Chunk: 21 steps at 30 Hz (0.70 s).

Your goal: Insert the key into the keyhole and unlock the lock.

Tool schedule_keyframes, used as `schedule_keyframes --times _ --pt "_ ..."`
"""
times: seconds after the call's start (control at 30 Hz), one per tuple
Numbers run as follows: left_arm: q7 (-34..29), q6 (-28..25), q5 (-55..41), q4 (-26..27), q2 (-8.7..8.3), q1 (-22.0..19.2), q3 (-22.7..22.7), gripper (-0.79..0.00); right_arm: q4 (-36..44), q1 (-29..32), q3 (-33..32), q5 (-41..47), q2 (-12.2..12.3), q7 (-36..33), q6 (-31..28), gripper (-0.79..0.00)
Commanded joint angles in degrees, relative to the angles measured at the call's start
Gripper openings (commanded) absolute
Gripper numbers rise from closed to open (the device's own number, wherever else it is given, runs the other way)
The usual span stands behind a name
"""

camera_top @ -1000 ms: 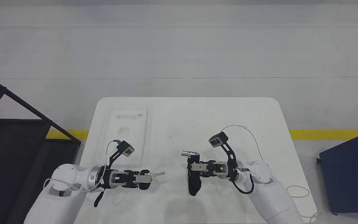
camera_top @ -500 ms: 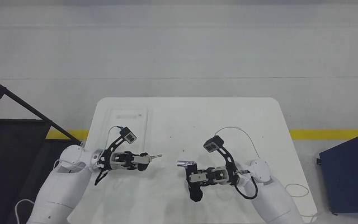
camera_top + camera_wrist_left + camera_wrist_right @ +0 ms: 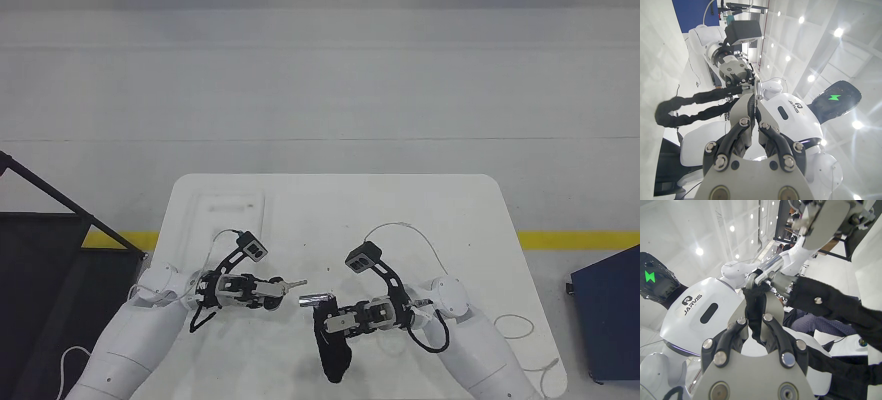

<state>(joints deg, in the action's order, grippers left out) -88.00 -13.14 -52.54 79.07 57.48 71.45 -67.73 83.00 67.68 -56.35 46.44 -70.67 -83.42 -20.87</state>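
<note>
Left end effector (image 3: 277, 289) clenched the key (image 3: 294, 285), right end effector (image 3: 334, 319) gripped the lock (image 3: 318, 298); any tilt risked the tip skidding off its end

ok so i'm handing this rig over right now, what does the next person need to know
Left gripper: shut on the key, tip aimed at the lock.
Right gripper: shut on the black cable right beside the lock, held over the table; the cable's loop droops below.
Done: key and lock are both in hand, key tip close to the lock's end.
Left: key is not visibly in the keyhole yet; line up, insert, turn to unlock.
</note>
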Motion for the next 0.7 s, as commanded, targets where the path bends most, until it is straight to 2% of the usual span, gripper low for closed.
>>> schedule_keyframes --times 0.0,0.43,0.67 --pt "0.0 -0.4 0.3 0.8 -0.25 0.8 -0.1 -0.785 -0.5 -0.7 0.5 0.4 -0.2 0.5 -0.5 -0.785" --pt "0.0 0.6 -1.1 1.8 -2.28 2.6 -5.1 -0.785 -1.3 -0.9 -0.2 0.7 -0.1 -0.7 0.7 -0.785" --pt "0.0 2.5 0.4 4.0 -3.19 2.9 -4.9 -0.785 -1.3 -1.0 -0.3 0.8 0.0 -1.9 1.9 -0.785"
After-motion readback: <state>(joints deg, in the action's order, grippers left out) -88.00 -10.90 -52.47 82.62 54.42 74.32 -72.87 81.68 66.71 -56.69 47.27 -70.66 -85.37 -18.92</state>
